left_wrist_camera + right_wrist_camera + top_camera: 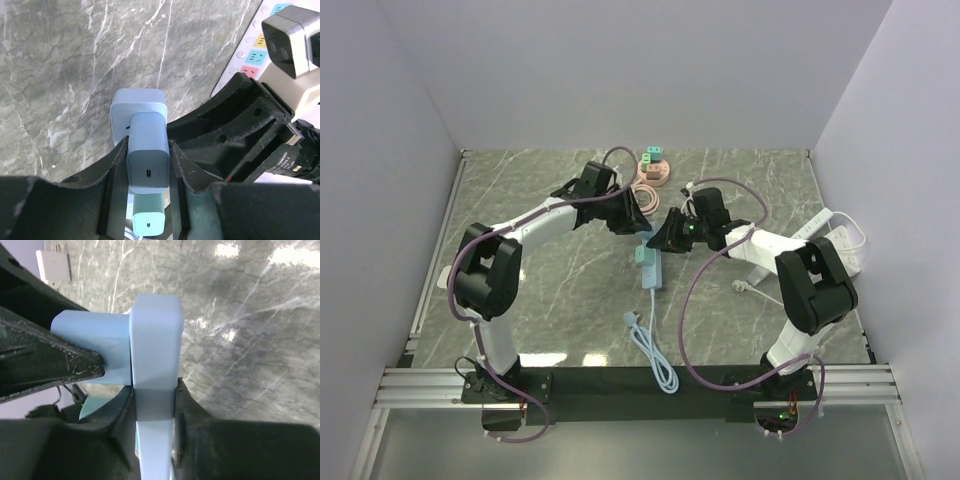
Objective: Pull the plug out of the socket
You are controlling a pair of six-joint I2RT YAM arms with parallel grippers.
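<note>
L gripper [147, 162] clenched on plug [147, 150], R gripper [154, 401] clamping socket [156, 345] (mid-frame); pull straight out, no twist.

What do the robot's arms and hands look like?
The left arm and the right arm have white links and bulky black joints. A loose mauve cable runs along each. The left hand and the right hand are black and scuffed.
</note>
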